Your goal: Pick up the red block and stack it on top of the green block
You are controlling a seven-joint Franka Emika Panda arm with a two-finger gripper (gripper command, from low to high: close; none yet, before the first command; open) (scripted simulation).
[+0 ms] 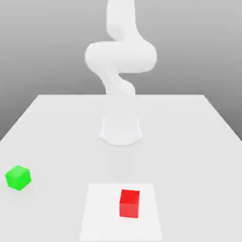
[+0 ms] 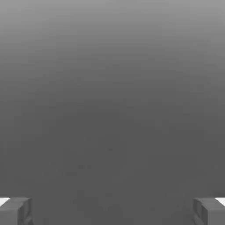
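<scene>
On the white table (image 1: 189,142) you see 2 blocks, and I place them from the arm's base (image 1: 121,131). The green block (image 1: 18,177) sits in front of the base, far toward the exterior view's left, near the table edge. The red block (image 1: 129,203) stands in front of the base, almost in line with it, on a brighter white square patch (image 1: 101,212); it is well apart from the green one. In the hand view the gripper (image 2: 112,211) has its 2 fingers (image 2: 17,210) spread wide, with nothing between them.
</scene>
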